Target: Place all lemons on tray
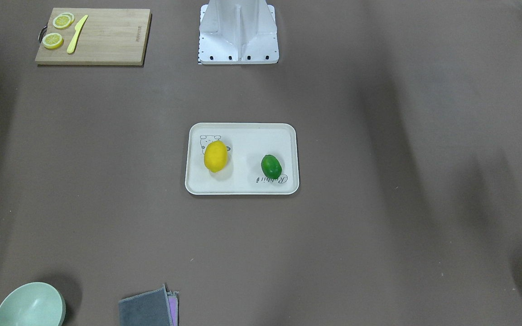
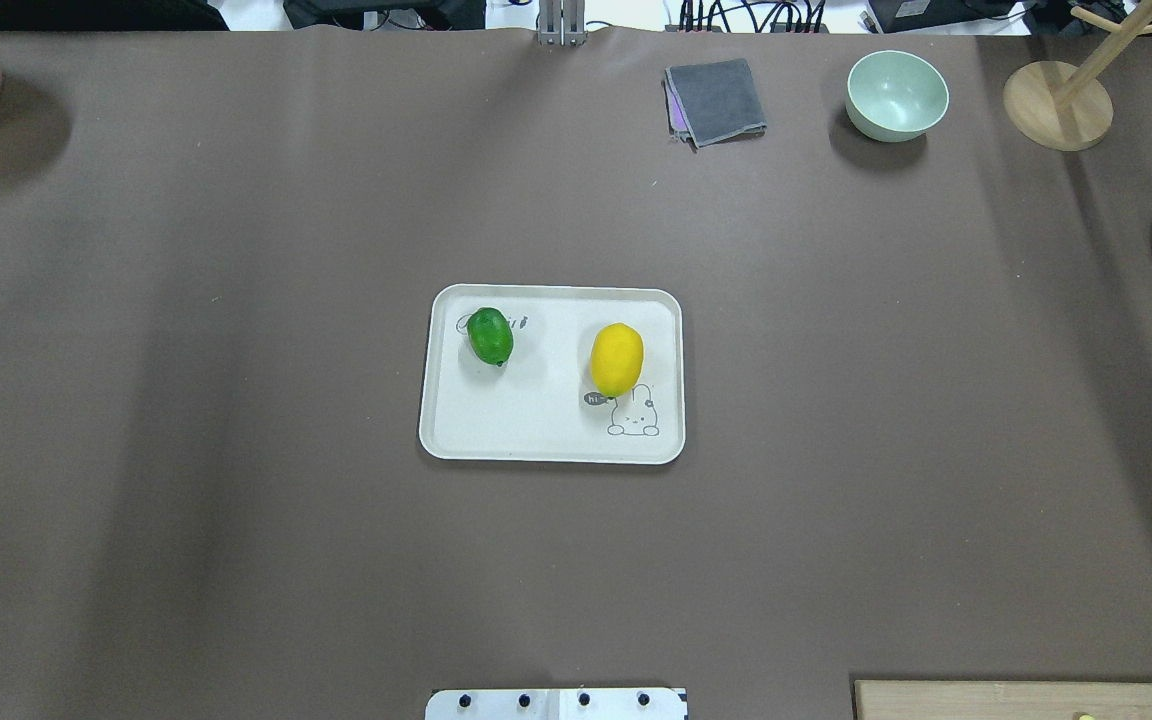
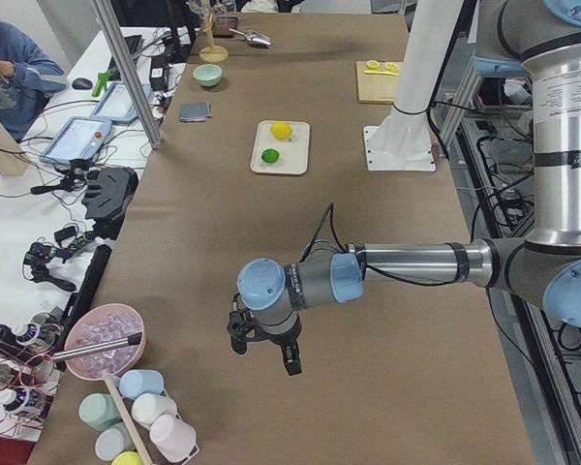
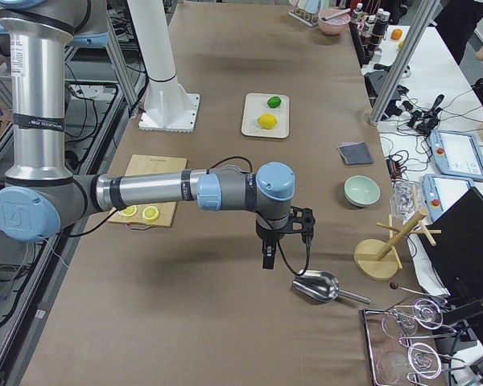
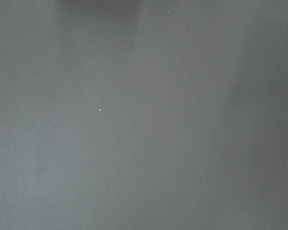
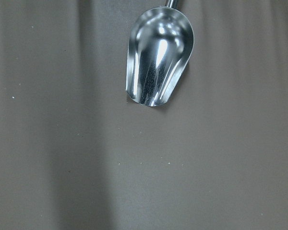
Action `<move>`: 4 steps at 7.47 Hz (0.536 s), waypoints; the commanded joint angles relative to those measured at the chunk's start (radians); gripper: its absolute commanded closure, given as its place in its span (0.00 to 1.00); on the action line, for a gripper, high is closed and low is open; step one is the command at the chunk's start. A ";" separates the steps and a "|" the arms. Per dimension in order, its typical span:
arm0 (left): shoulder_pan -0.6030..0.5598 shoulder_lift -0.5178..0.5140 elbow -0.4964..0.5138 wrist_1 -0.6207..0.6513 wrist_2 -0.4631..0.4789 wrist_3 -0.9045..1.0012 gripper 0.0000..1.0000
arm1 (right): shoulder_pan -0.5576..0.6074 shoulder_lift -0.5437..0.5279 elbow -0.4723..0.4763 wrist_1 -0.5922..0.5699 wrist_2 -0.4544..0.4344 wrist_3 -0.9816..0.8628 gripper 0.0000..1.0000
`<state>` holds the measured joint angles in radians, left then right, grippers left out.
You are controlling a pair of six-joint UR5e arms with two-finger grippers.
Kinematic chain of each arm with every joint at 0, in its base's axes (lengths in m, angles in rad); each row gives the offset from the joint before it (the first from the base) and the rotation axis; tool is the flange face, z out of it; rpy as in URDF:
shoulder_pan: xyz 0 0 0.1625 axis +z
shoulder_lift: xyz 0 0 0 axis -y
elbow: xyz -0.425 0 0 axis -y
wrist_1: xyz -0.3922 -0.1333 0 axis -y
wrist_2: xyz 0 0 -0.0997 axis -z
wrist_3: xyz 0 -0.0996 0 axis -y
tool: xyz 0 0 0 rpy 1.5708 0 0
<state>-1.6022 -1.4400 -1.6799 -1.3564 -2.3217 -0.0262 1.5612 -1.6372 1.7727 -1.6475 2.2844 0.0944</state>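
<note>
Looking down on the table (image 1: 379, 235), we find both lemons lying inside the tray (image 1: 243, 131). The yellow lemon (image 1: 215, 156) sits toward the end with the bear drawing and partly covers it. The green lemon (image 1: 271, 166) sits toward the other end, just by the script. The two are well apart, and neither touches the rim. No other whole lemon shows anywhere. The only other citrus we see is the lemon slices (image 1: 52, 40) on the cutting board (image 1: 107, 36), which we take to be no part of the job. So we judge the task done, with nothing left to carry.

Both arms are well away from the tray, at opposite ends of the table. The left gripper (image 3: 263, 355) hangs over the brown surface and carries nothing that we can see. The right gripper (image 4: 286, 244) hangs near a metal scoop (image 6: 158, 57), apart from it. Each shows only in a side view, but both stand wide open.
</note>
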 commanded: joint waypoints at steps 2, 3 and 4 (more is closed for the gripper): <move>-0.001 -0.010 0.014 -0.006 0.015 0.011 0.02 | 0.005 -0.001 -0.001 0.000 0.000 -0.002 0.00; -0.001 -0.017 0.014 -0.004 0.015 0.009 0.02 | 0.005 -0.001 -0.001 0.000 0.000 -0.002 0.00; -0.001 -0.020 0.014 -0.004 0.016 0.009 0.02 | 0.005 -0.001 0.001 0.000 0.001 -0.004 0.00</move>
<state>-1.6030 -1.4552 -1.6666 -1.3608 -2.3068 -0.0165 1.5661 -1.6381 1.7719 -1.6475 2.2842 0.0922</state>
